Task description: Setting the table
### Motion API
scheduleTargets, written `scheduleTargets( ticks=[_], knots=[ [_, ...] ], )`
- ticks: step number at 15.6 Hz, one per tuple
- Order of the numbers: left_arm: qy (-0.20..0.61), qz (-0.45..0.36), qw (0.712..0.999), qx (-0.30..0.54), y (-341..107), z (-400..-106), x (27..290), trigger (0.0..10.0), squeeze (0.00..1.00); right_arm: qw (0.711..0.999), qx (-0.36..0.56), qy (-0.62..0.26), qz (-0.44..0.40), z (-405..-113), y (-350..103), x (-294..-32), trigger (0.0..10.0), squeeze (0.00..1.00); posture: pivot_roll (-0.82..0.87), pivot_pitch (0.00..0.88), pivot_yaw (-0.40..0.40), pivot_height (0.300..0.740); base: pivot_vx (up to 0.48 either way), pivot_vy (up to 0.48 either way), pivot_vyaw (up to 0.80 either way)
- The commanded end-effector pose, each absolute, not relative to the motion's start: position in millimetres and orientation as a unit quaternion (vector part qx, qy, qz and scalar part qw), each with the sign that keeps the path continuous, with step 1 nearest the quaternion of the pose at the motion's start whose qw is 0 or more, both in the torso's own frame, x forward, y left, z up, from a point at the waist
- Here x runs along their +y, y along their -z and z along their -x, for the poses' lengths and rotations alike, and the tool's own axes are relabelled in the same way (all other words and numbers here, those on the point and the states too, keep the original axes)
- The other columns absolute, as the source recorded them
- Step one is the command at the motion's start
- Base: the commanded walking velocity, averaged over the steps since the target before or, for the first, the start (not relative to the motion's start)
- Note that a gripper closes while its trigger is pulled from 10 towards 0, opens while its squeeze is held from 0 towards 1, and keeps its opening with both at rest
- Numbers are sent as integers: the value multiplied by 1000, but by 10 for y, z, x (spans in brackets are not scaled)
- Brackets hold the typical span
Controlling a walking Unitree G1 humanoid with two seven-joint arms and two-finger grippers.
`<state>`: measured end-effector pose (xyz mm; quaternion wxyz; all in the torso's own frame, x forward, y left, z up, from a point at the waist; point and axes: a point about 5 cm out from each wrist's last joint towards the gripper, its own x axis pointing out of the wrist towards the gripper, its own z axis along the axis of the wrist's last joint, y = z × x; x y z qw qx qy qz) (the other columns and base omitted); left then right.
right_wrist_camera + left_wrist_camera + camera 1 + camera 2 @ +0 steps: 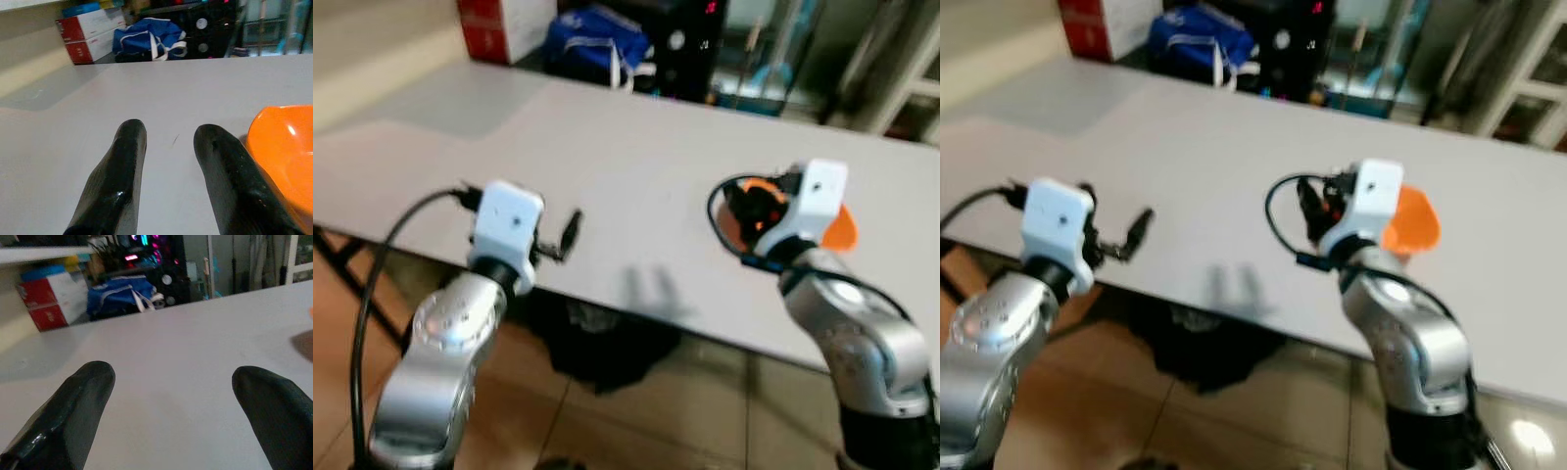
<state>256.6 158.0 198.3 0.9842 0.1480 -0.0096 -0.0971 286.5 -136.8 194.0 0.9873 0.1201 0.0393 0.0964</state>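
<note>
Bowl: an orange bowl [286, 152] sits on the table, toward its near edge on the robot's right. In the right wrist view it lies just beside the right gripper's outer finger; whether the two touch cannot be told. In the head views the right wrist's white housing covers part of it.

Right gripper [168, 139]: low over the table beside the bowl, pointing toward the far edge. Its two black fingers stand a narrow gap apart with bare tabletop between them, and nothing is held.

Left gripper [171, 382]: at the near edge on the robot's left, well apart from the bowl. Its fingers are spread wide over bare tabletop and hold nothing.

Arms: both silver arms reach up from below the near edge, each ending in a white wrist block. A black cable [372, 284] loops from the left wrist down along that arm; another loops beside the right wrist.

Table [607, 147]: a pale grey top, plain, with a faint shadow near the front edge between the grippers.

Beyond the table: a blue bag [149, 39] with white straps, a red and white box [90, 32] to its left, and dark shelving with small lights behind.

Floor: tan tiles below the near edge, with a dark shape under the table, too blurred to tell.
</note>
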Motion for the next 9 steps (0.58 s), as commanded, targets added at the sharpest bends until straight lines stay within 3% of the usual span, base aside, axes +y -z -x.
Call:
scheduleTargets(
  ticks=[1,9],
  knots=[
    [80,-159,984,-21,-2020,-2632,1594,10000,0,990,12,-92,-104,-2893,-1982,-1389,10000,0,-19,23,-40,740,0,480,0],
    [59,-158,985,-34,-2066,-2653,1594,10000,0,989,-9,-116,-90,-3000,-1974,-1195,10000,0,9,9,-85,740,0,480,0]
  ],
)
